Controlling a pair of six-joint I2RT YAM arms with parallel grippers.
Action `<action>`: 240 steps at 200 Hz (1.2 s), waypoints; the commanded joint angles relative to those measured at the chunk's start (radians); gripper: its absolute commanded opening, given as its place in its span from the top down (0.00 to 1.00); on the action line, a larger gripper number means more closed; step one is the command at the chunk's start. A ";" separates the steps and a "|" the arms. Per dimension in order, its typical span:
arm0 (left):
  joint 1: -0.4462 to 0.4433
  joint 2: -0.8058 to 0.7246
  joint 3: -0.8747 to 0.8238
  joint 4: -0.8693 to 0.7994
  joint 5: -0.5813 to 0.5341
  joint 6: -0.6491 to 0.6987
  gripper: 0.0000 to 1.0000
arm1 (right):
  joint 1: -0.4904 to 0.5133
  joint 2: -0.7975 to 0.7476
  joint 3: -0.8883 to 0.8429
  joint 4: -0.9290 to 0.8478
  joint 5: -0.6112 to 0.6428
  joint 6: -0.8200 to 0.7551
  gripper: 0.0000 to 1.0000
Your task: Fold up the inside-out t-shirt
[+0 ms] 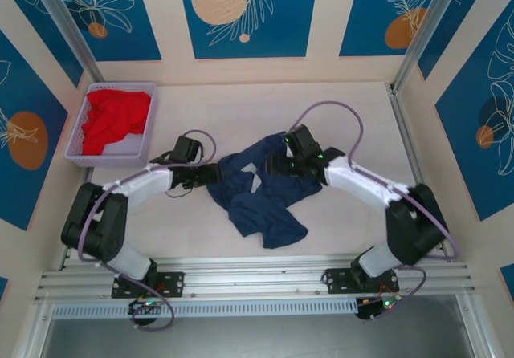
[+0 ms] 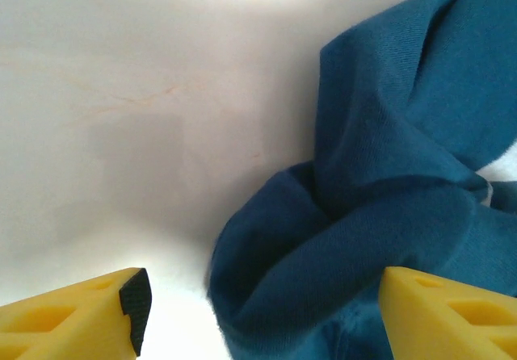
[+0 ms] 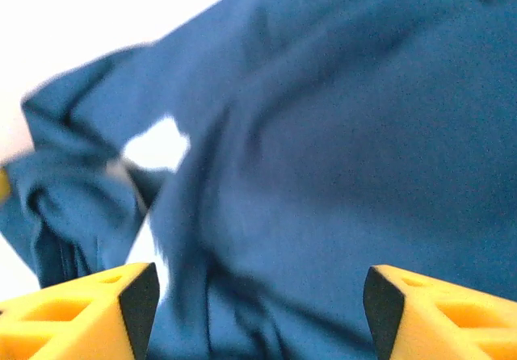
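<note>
The inside-out t-shirt (image 1: 259,196) lies crumpled in a navy heap in the middle of the table, with one part spread toward the front. My left gripper (image 1: 210,173) sits at the heap's left edge. In the left wrist view its yellow fingers (image 2: 81,318) stand wide apart, and a rolled fold of the t-shirt (image 2: 363,215) lies loose between them. My right gripper (image 1: 281,165) is over the heap's back right part. In the right wrist view the right gripper (image 3: 258,303) is open, with slack blue cloth (image 3: 339,134) beneath it.
A lavender basket (image 1: 76,145) at the back left holds a red garment (image 1: 115,117). Metal frame posts (image 1: 64,29) rise at both back corners, and an aluminium rail (image 1: 257,278) runs along the near edge. Bare tabletop (image 2: 121,94) lies left of the shirt.
</note>
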 commanded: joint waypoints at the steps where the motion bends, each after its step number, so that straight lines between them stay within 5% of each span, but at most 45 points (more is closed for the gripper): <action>1: 0.033 0.045 0.043 0.054 0.061 0.023 0.26 | -0.012 0.162 0.137 0.076 -0.027 -0.090 0.28; 78: 0.049 0.116 -0.022 0.207 0.209 -0.052 0.43 | 0.038 0.593 0.514 -0.099 0.032 -0.150 0.30; 94: 0.048 0.126 -0.039 0.227 0.223 -0.055 0.51 | 0.038 0.622 0.530 -0.102 0.026 -0.147 0.37; 113: 0.049 0.149 -0.041 0.240 0.226 -0.055 0.62 | 0.033 0.628 0.554 -0.093 0.023 -0.149 0.57; 151: 0.051 0.176 0.008 0.269 0.231 -0.051 1.00 | 0.006 0.561 0.592 -0.059 0.025 -0.168 0.87; 169: 0.059 0.120 0.048 0.271 0.225 -0.046 1.00 | -0.015 0.485 0.603 -0.036 0.022 -0.197 1.00; 207: 0.060 -0.154 0.146 0.252 0.151 0.021 1.00 | -0.070 0.247 0.620 -0.001 -0.030 -0.250 1.00; 240: 0.041 -0.351 0.166 0.243 0.193 0.081 1.00 | -0.087 0.023 0.538 0.018 -0.060 -0.287 1.00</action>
